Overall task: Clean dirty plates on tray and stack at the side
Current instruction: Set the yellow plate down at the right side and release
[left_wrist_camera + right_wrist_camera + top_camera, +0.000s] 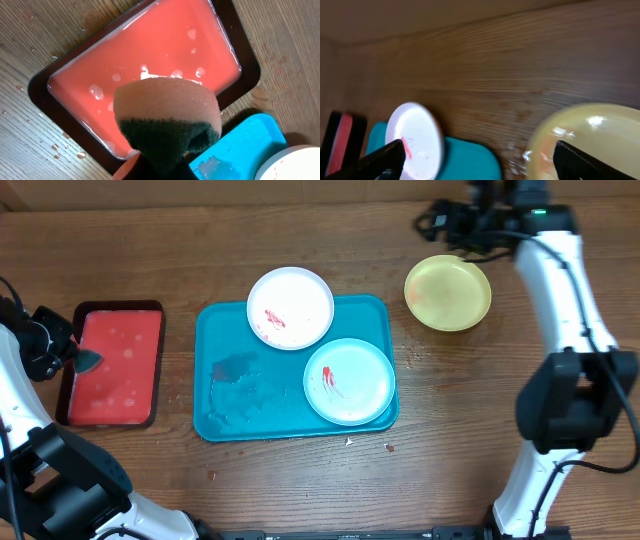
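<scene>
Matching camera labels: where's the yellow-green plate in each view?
Overhead: yellow-green plate at upper right, off the tray, beyond its top-right corner.
Left wrist: not in it.
Right wrist: lower right, cut off by the frame edges.
Shared landmark: teal tray, in all three views. It is at the lower right in the left wrist view and at the bottom left in the right wrist view.

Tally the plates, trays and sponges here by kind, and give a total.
Plates: 3 (white plate, teal plate, yellow-green plate)
Trays: 2 (teal-blue tray, red tray)
Sponges: 1 (sponge)
Total: 6
</scene>
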`<action>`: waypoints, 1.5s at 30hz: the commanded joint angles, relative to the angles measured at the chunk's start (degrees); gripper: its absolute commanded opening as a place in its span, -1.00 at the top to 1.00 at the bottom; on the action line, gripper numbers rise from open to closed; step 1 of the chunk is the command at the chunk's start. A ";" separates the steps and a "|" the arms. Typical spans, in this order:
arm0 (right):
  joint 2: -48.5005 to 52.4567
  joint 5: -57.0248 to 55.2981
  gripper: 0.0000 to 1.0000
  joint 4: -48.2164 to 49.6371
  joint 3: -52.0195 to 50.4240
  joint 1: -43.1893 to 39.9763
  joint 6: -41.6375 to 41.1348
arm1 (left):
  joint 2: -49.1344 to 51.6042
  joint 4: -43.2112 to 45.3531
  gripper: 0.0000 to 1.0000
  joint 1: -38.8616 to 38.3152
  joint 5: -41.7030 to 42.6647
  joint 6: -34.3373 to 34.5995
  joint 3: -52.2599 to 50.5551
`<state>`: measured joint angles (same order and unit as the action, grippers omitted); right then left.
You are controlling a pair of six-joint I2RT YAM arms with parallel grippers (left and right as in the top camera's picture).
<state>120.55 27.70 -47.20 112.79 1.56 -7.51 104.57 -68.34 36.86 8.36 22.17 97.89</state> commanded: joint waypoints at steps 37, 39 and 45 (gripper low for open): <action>16.20 -22.88 0.19 14.75 -4.11 25.81 12.02 | -0.83 0.28 0.92 0.20 0.72 0.52 0.79; 16.22 -22.45 0.19 14.38 -4.11 25.81 12.02 | -0.83 0.02 0.92 0.20 0.72 0.55 0.79; 16.22 -22.47 0.37 13.42 -4.11 25.81 12.00 | -0.83 -0.26 0.92 0.20 0.72 0.55 0.79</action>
<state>135.94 4.69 -33.36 109.21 27.46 4.47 104.57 -68.18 36.86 8.38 22.17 97.86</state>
